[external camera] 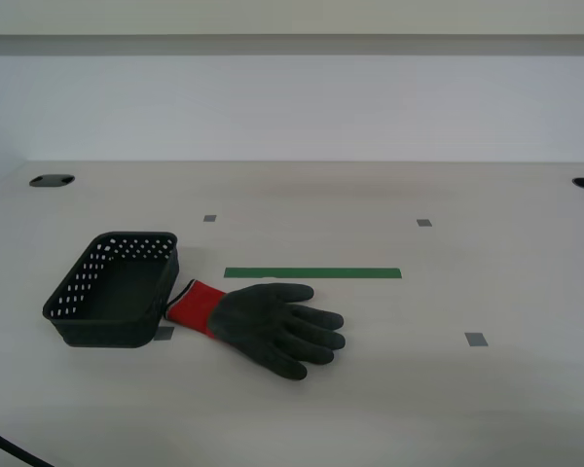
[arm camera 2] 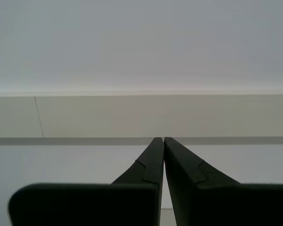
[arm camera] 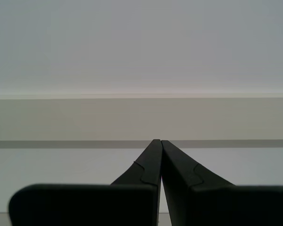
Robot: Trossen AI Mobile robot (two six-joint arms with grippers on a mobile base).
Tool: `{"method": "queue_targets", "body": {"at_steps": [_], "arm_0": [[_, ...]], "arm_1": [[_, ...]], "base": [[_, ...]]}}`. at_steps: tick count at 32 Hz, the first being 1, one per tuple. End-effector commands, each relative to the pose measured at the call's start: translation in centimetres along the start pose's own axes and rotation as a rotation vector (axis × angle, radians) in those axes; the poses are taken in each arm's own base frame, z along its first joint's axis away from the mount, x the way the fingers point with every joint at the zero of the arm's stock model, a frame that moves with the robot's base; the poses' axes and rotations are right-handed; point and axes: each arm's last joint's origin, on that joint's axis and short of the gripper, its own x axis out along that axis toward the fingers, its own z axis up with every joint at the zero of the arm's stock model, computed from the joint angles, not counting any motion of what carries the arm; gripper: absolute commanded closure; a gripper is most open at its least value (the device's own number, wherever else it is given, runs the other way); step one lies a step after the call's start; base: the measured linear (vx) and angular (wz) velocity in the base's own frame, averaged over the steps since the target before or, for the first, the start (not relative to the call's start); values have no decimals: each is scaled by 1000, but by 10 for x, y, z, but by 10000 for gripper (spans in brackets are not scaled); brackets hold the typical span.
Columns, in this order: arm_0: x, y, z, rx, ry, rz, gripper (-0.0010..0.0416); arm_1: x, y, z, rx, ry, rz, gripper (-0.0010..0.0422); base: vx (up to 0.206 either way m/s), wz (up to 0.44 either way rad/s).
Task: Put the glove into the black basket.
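Both pincers closed on nothing: my first gripper [arm camera: 160, 141], my second gripper [arm camera 2: 163, 139], aimed at the wall. Glove [external camera: 263, 326] flat on table [external camera: 448, 409], red cuff touching basket [external camera: 114, 289]. Suggested: open, grasp cuff, lift over rim.

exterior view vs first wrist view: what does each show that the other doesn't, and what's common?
Only the exterior view: the glove lying flat on the table, its red cuff at the black basket, with a green tape strip just behind the glove. No arm appears there.

Only the first wrist view: my first gripper, jaws shut on nothing, aimed at the wall.

Both share: the pale back wall and little else.
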Motion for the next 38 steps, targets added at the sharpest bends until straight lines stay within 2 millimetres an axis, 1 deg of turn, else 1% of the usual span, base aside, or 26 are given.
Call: {"method": "queue_targets", "body": {"at_steps": [1, 8, 15, 21, 26, 31, 38], "arm_0": [[0, 0, 1, 0, -4, 1, 405], [0, 0, 1, 0, -4, 1, 405], [0, 0, 1, 0, -4, 0, 405], [0, 0, 1, 0, -4, 1, 405], [0, 0, 1, 0, -4, 1, 405], [0, 0, 1, 0, -4, 0, 405], [0, 0, 1, 0, -4, 0, 405]], "arm_1": [[1, 0, -4, -3, 76, 0, 412], [3, 0, 5, -3, 48, 0, 412], [3, 0, 3, -4, 69, -4, 412], [2, -6, -2, -48, 119, -192, 412], [1, -10, -10, -104, 249, -212, 412], [0, -23, -8, -94, 409, -263, 412], [-5, -51, 3, -65, 534, -384, 412]], "base": [[0, 0], [0, 0], [0, 0], [0, 0], [0, 0], [0, 0], [0, 0]]}}
